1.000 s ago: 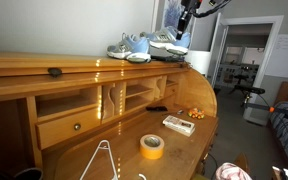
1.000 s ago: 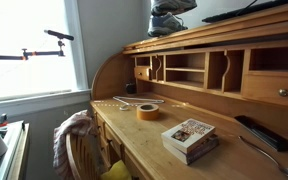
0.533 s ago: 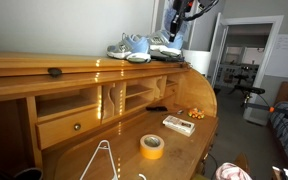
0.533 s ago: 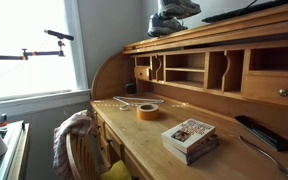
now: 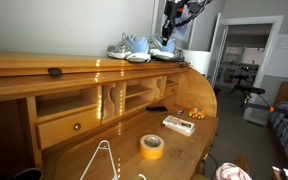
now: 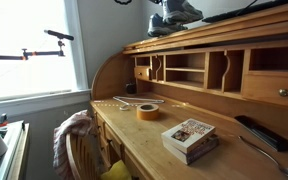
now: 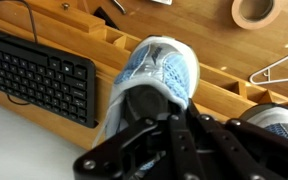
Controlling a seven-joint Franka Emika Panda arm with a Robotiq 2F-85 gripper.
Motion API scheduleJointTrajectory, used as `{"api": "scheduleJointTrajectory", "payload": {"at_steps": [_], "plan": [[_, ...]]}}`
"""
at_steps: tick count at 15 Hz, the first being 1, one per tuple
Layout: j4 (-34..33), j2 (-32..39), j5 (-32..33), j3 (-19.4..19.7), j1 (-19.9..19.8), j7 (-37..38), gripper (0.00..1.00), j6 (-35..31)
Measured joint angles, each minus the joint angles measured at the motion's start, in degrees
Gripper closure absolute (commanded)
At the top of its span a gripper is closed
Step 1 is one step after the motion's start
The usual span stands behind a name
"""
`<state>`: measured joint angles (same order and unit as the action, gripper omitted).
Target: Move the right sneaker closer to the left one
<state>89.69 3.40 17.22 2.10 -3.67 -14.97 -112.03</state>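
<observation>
Of two matching pale blue-grey sneakers, the left one stands on top of the wooden roll-top desk (image 5: 44,65) and the right one is held just above it. In an exterior view the left one (image 5: 127,47) overlaps the right sneaker (image 5: 164,52), with no gap between them. My gripper (image 5: 170,33) comes down from above and is shut on the right sneaker's heel collar. In the wrist view the held sneaker (image 7: 159,72) points away from my dark fingers (image 7: 174,140), and the other sneaker (image 7: 279,120) shows at the right edge. In an exterior view from below, the shoes (image 6: 174,12) overlap.
A black keyboard (image 7: 34,65) lies on the desk top beside the held sneaker. On the lower desk surface are a yellow tape roll (image 5: 152,146), a small stack of books (image 5: 178,124), a wire hanger (image 5: 102,160) and a remote (image 6: 259,130).
My gripper has moved sideways above the desk top with the right sneaker, which is now closer to the left one.
</observation>
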Motion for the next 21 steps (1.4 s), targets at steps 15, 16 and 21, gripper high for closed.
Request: {"api": "scheduleJointTrajectory", "payload": {"at_steps": [15,16,21], "plan": [[-7.45,6.0,-0.29,-0.31,0.58,0.4,0.98,2.19],[-7.98,6.41,-0.29,-0.31,0.58,0.4,0.98,2.29],[-10.4,8.33,-0.78,-0.31,0.59,0.4,0.65,3.59]]}}
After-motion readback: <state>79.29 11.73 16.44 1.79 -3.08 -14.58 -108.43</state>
